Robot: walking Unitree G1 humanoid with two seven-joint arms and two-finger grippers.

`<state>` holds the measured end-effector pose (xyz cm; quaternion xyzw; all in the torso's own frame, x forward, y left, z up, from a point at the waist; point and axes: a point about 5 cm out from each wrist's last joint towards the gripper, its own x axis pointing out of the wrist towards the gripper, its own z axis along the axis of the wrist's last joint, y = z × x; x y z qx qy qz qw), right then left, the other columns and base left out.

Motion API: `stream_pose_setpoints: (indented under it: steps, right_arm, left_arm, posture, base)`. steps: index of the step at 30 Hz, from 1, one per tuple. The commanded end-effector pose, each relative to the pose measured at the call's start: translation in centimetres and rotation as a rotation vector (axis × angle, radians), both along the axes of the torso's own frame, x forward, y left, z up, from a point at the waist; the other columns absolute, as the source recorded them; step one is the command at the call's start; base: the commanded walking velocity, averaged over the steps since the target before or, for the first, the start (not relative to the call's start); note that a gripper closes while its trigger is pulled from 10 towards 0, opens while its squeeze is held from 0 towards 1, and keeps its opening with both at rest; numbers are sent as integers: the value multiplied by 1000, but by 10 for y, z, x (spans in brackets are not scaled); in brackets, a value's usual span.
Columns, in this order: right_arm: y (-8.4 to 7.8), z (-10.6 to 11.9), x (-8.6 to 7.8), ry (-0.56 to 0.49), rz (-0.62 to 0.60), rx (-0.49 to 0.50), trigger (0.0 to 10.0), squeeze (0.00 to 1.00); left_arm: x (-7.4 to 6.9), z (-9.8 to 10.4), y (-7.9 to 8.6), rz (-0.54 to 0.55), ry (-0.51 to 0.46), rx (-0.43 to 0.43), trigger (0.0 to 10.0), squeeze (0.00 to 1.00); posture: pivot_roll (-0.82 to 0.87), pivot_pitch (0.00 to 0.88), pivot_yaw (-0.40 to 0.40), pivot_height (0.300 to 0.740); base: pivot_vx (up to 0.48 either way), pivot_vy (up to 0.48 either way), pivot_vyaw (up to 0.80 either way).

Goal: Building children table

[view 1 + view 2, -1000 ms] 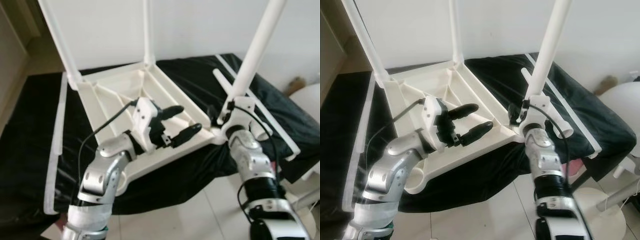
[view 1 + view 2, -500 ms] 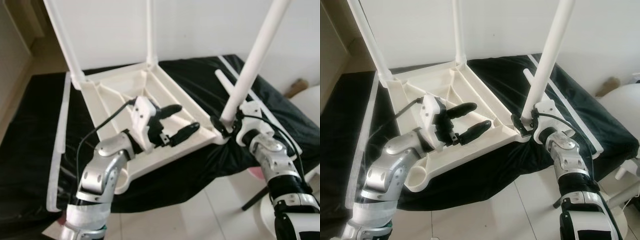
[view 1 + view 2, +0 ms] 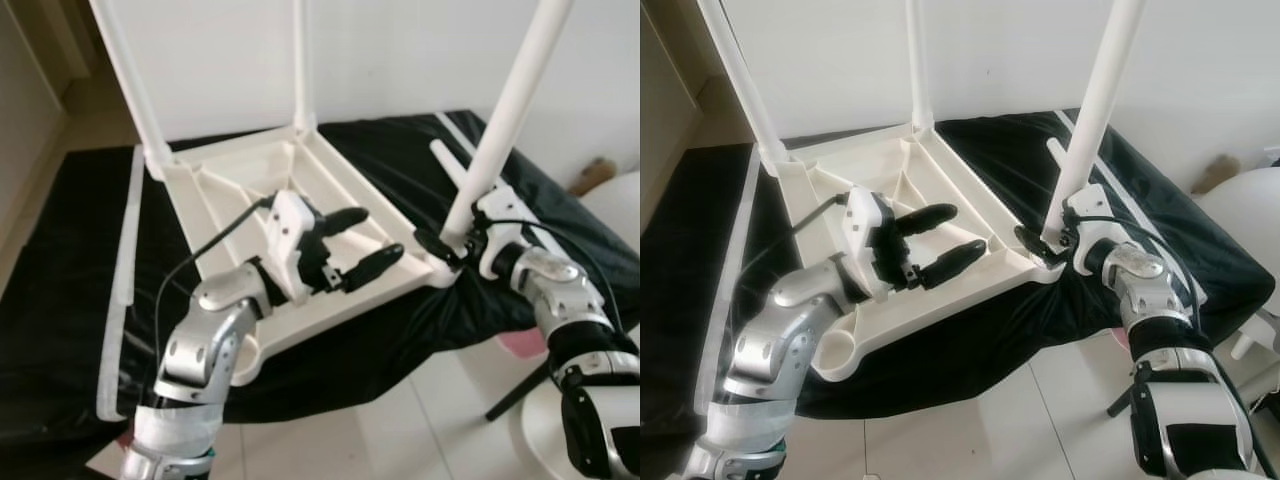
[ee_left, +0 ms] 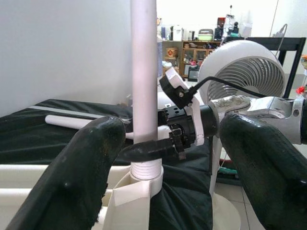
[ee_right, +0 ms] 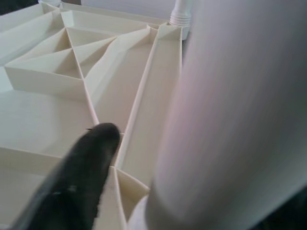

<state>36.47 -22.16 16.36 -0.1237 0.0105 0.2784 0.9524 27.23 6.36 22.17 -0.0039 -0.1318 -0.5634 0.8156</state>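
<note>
fan (image 4: 242, 67) stands beyond right hand (image 3: 447, 248), table leg (image 3: 505, 120).

My head views are bright, soft daylight, slightly hazy; my right wrist view blurs the near leg (image 5: 230, 115).

Both arms are jointed silver metal, rounded at the elbows, with black rings between the segments. The left tool (image 3: 355, 245) has two long, matte black, rounded fingers mounted on a white boxy wrist housing; a thin black cable loops from that housing back along the forearm. The right tool (image 3: 1040, 243) carries a similar white bracket with a black cable curving over its silver wrist and a black band further down the forearm.
</note>
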Motion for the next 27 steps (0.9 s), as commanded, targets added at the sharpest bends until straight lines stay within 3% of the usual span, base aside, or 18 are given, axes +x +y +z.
stream_pose_setpoints:
  steps: [1, 2, 3, 5, 6, 18, 19, 21, 22, 27]
  right_arm:
    - [1, -7, -1, 32, 31, -40, 4745, 0]
    - [1, -7, -1, 32, 31, -40, 4745, 0]
    - [-4, -13, -3, 59, 12, -58, 2392, 0]
    - [-7, -16, -3, 69, 6, -65, 2392, 0]
    - [-8, -18, -4, 80, -2, -68, 0, 0]
    - [-13, -30, -5, 143, -54, -39, 0, 0]
    - [-12, -31, -4, 153, -72, -29, 4667, 0]
    - [-12, -32, -4, 160, -85, -22, 4667, 0]
    - [-12, -34, -3, 177, -101, 0, 10000, 0]
    - [-9, -36, -1, 206, -131, 44, 10000, 0]
  left_arm:
    - [4, 0, 0, 63, 11, -5, 10000, 0]
    - [4, 0, 0, 63, 11, -5, 10000, 0]
    - [4, 0, 1, 66, 10, -5, 10000, 0]
    - [4, 0, 1, 66, 10, -5, 10000, 0]
    - [4, 0, 1, 66, 11, -6, 10000, 0]
    - [4, 0, 0, 59, 10, -7, 10000, 0]
    - [4, 0, 0, 58, 10, -7, 10000, 0]
    - [5, 0, 0, 58, 10, -7, 10000, 0]
    - [4, 0, 0, 57, 10, -7, 10000, 0]
    - [4, 0, 0, 53, 11, -8, 10000, 0]
  posture:
    - [48, 0, 7, 740]
    - [48, 0, 7, 740]
    - [46, 0, 7, 740]
    - [46, 0, 7, 740]
    - [46, 0, 7, 740]
    - [38, 0, 11, 740]
    - [36, 0, 12, 740]
    - [36, 0, 12, 740]
    - [34, 0, 13, 740]
    - [32, 0, 14, 740]
  base:
    - [0, 0, 0]
    - [0, 0, 0]
    - [0, 0, 0]
    - [0, 0, 0]
    - [0, 0, 0]
    - [0, 0, 0]
    - [0, 0, 0]
    - [0, 0, 0]
    - [0, 0, 0]
    - [0, 0, 0]
